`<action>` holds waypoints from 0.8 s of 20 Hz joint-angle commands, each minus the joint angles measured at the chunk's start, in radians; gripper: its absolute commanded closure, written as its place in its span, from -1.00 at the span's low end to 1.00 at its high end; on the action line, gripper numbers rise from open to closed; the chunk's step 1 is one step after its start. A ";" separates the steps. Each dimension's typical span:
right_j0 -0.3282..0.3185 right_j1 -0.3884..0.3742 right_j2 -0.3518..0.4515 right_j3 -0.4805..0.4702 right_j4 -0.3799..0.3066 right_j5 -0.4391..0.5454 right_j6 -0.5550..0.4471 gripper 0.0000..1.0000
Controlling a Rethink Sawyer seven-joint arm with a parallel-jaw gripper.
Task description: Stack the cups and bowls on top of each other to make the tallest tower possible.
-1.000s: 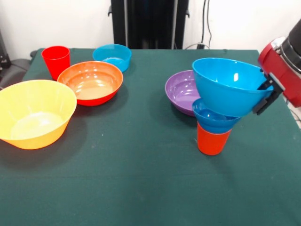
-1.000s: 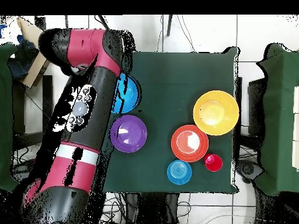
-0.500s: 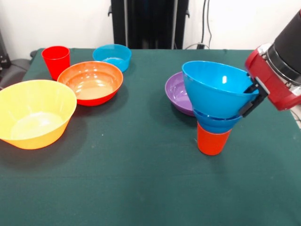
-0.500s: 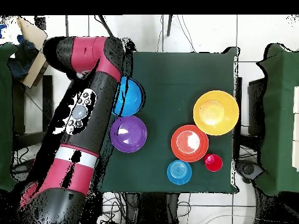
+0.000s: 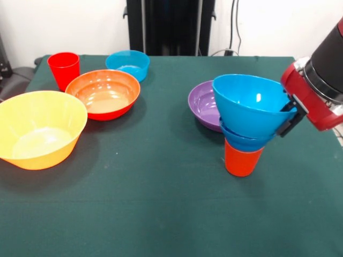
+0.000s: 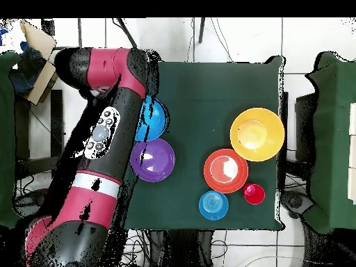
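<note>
In the front view, the black pincer is clamping the rim of the medium blue glossy plastic bowl, which is sitting tilted on the small blue plastic bowl. That small bowl is resting on the upright orange plastic tumbler on the green-clothed worktop. The wide purple plastic bowl is lying just behind this tower. Well apart are the large yellow-orange bowl, the large orange-red bowl, the red tumbler and the small teal bowl.

The risk: the narrow tumbler base is carrying a wide, leaning load. Letting go while the bowl is tilting could let it slide off toward the gripper, and any sideways pull on the rim could topple the whole stack.

In the overhead view, the red and black arm is covering most of the tower. Only part of the medium blue bowl is showing beside it, so centring cannot be judged from here.
</note>
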 commanded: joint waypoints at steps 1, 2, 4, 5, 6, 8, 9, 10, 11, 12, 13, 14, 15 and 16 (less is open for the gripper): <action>-0.022 -0.048 0.198 0.086 -0.029 -0.057 -0.116 1.00; -0.025 -0.049 0.207 0.084 -0.029 -0.056 -0.116 1.00; -0.030 -0.051 0.222 0.079 -0.032 -0.053 -0.116 1.00; -0.036 -0.049 0.226 0.070 -0.035 -0.045 -0.117 1.00; -0.038 -0.050 0.230 0.069 -0.038 -0.039 -0.116 1.00; -0.043 -0.053 0.239 0.067 -0.043 -0.027 -0.112 1.00; -0.043 -0.054 0.239 0.066 -0.048 -0.017 -0.109 1.00; -0.044 -0.056 0.242 0.068 -0.051 -0.019 -0.109 1.00; -0.044 -0.057 0.244 0.070 -0.055 -0.022 -0.111 1.00; -0.045 -0.059 0.247 0.071 -0.058 -0.023 -0.113 1.00; -0.044 -0.059 0.246 0.071 -0.063 -0.023 -0.113 1.00; -0.044 -0.059 0.245 0.070 -0.069 -0.023 -0.112 1.00; -0.041 -0.054 0.227 0.060 -0.083 -0.016 -0.104 1.00; -0.038 -0.049 0.210 0.051 -0.097 -0.009 -0.097 1.00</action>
